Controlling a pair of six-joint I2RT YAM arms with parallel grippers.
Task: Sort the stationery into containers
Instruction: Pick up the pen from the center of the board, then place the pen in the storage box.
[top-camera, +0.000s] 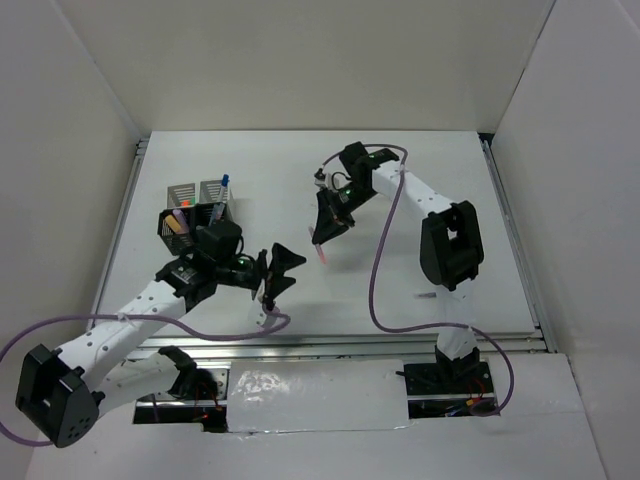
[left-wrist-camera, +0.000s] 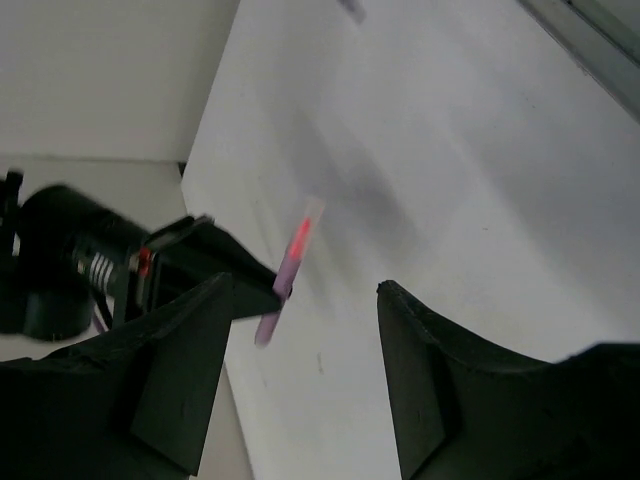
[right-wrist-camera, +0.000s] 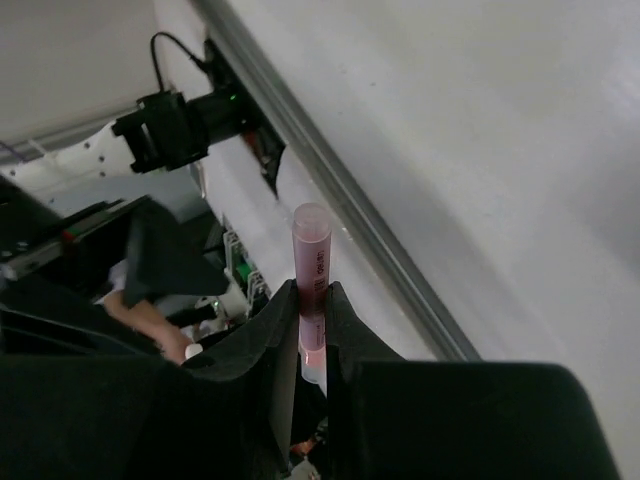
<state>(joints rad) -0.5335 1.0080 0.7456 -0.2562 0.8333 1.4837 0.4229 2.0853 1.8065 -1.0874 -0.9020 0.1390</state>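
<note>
Handover looks like the step: right gripper (top-camera: 326, 222) is clamped on the pink highlighter (right-wrist-camera: 311, 262) mid-table, well apart from the containers (top-camera: 197, 208) at left rear. Left gripper (top-camera: 276, 272) gapes empty nearby. Align L jaws w/ the barrel, close firmly, then R releases.

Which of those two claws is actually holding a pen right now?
The right gripper: its fingers are shut on a pink pen. The left gripper is open with nothing between its fingers.
</note>
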